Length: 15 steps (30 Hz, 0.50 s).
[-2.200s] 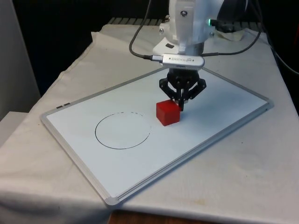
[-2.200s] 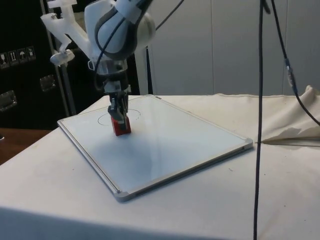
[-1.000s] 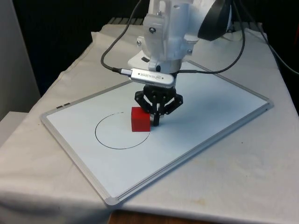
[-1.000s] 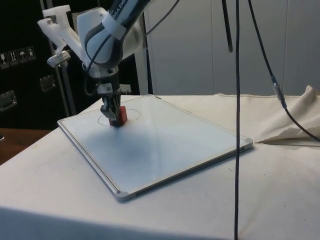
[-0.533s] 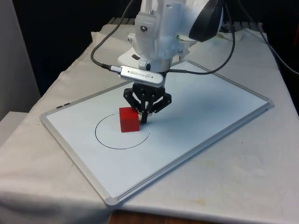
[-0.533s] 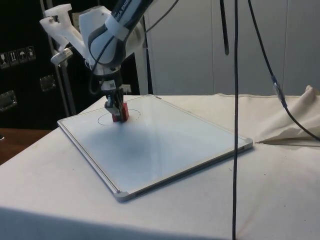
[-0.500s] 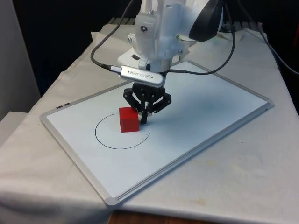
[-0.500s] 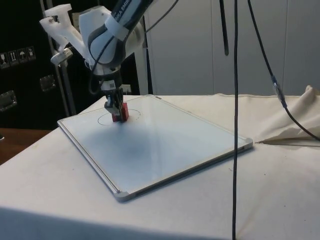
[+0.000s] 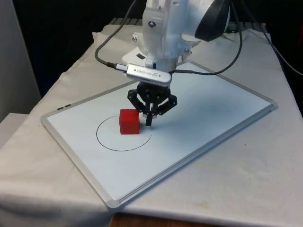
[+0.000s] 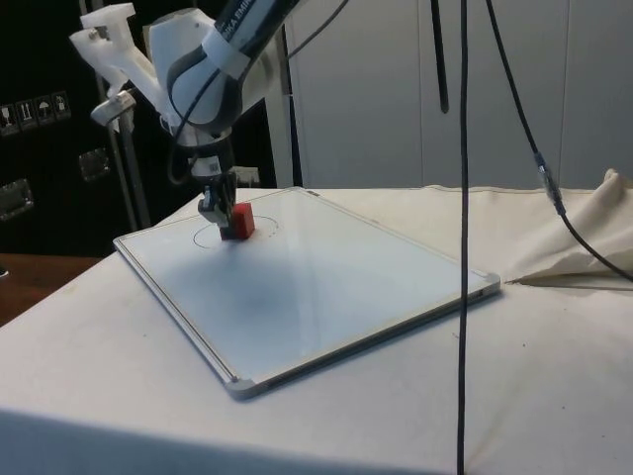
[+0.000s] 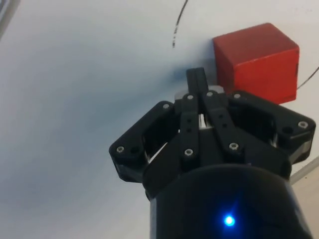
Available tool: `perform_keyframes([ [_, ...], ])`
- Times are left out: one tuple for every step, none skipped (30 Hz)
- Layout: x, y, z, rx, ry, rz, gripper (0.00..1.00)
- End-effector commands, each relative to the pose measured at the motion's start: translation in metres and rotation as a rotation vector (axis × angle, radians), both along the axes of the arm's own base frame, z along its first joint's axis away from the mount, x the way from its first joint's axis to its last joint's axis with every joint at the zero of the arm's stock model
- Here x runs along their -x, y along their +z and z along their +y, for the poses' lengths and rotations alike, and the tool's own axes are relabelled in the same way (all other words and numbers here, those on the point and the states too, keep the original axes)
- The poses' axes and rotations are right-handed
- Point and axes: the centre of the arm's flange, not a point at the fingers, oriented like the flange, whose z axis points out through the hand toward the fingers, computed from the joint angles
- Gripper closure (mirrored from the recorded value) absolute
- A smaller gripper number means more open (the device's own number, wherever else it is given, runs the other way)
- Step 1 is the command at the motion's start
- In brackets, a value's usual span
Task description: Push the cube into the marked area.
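Sitting inside the drawn circle [image 9: 124, 134] now is the red cube [image 9: 129, 121], near the ring's far edge on the front view's right, with all of its base apparently within the line. The claw [image 9: 149, 123] is hanging just beside the cube on the front view's right, its fingers pressed together into a single blade and pinching nothing; in the wrist view the fingertip [image 11: 198, 79] is appearing a little apart from the cube's face, though I cannot tell whether a sliver of contact remains. Judging from this, the push is looking essentially done, and what is left is at most a small nudge toward the ring's centre and a lift away.

The whiteboard [image 9: 222, 113] carrying the circle is lying flat and slanted across the table [image 9: 246, 184], whose white cloth is wrinkling at the edges. Its glossy surface is looking slick, so the cube is probably sliding easily. Dark cabinets [image 10: 40, 129] and pale panels are standing behind in the side view, and black cables [image 10: 463, 198] are dangling in front.
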Motion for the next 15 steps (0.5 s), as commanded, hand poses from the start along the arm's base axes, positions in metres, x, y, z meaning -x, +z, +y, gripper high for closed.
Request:
perform_keyframes([
  [0.002, 0.003, 0.003, -0.011, -0.003, -0.003, 1.0],
  [0.002, 0.004, 0.007, -0.021, -0.003, -0.008, 1.0],
  [0.002, 0.005, 0.009, -0.025, -0.004, -0.009, 1.0],
  [0.001, 0.003, 0.006, -0.011, -0.002, -0.002, 1.0],
  [0.002, 0.006, 0.01, -0.029, -0.006, -0.012, 1.0],
  [0.003, 0.007, 0.011, -0.033, -0.007, -0.013, 1.0],
  [0.003, 0.008, 0.014, -0.038, -0.006, -0.013, 1.0],
  [0.003, 0.009, 0.019, -0.044, -0.004, -0.013, 1.0],
  [0.003, 0.01, 0.021, -0.047, -0.005, -0.014, 1.0],
  [0.004, 0.011, 0.025, -0.05, -0.003, -0.014, 1.0],
  [0.004, 0.012, 0.027, -0.053, -0.003, -0.013, 1.0],
  [0.004, 0.013, 0.029, -0.055, -0.003, -0.014, 1.0],
  [0.002, 0.011, 0.026, -0.049, -0.002, -0.012, 1.0],
  [0.005, 0.014, 0.031, -0.057, -0.003, -0.012, 1.0],
  [0.005, 0.016, 0.033, -0.059, -0.003, -0.012, 1.0],
])
